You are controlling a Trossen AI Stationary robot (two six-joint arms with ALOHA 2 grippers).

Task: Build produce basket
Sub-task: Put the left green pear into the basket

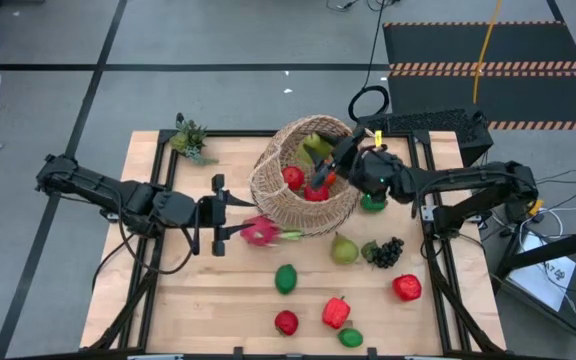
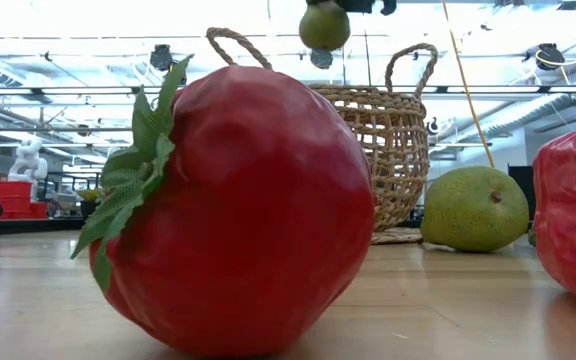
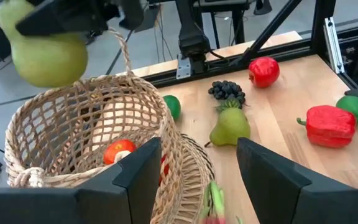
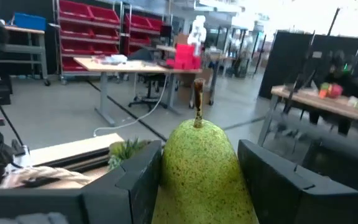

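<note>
Right gripper [image 4: 197, 186]: closed on a green pear [image 4: 201, 171], stem up, above the basket [image 1: 303, 175] mouth.
Left gripper [image 1: 230, 212]: fingers parted and empty, well above the pink dragonfruit [image 1: 259, 232]. Basket just beyond it.
Basket: upright, holding red produce [image 1: 293, 178].

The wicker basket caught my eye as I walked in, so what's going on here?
The right gripper holds a speckled green pear above the tan woven wicker basket, which already holds some red fruit. The left gripper is empty, well above the pink dragonfruit beside the basket. More produce lies loose on the wooden table.
</note>
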